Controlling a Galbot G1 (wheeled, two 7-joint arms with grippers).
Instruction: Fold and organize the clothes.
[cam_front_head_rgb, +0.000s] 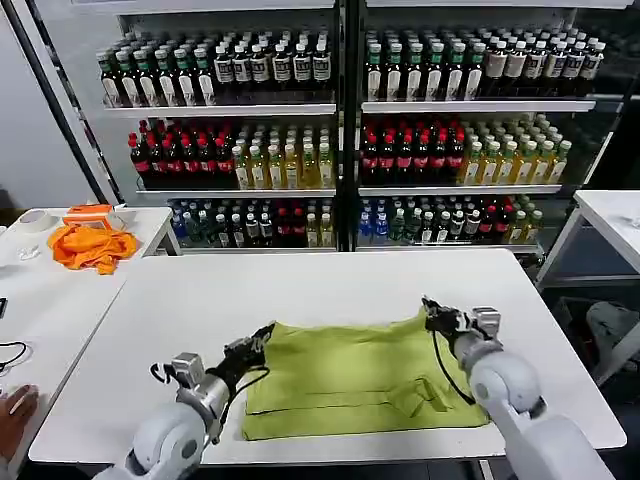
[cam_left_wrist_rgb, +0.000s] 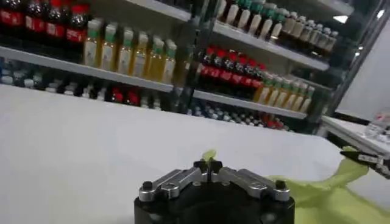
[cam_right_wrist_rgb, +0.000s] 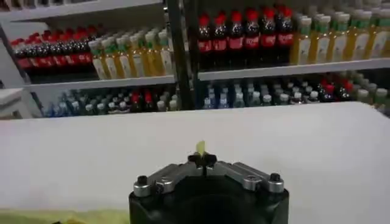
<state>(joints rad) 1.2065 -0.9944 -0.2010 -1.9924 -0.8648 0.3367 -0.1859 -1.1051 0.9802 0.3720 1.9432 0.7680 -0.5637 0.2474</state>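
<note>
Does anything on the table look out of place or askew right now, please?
Nothing is spilled or damaged. The T-shirt lies partly folded on the white table, wrinkled near its front right corner. The left gripper and right gripper each pinch a far corner. An orange cloth sits bunched on the side table.

No words or numbers can be read anywhere. Bottles (cam_front_head_rgb: 300, 150) on shelves (cam_front_head_rgb: 220, 109) have labels, white, red, yellow, but print too small to make out. Same bottles in both wrist views, labels just blurry colour bands. No print seen on green T-shirt (cam_front_head_rgb: 350, 375). No writing on bench (cam_front_head_rgb: 300, 290). Nothing written on orange cloth (cam_front_head_rgb: 92, 245) on side bench.
</note>
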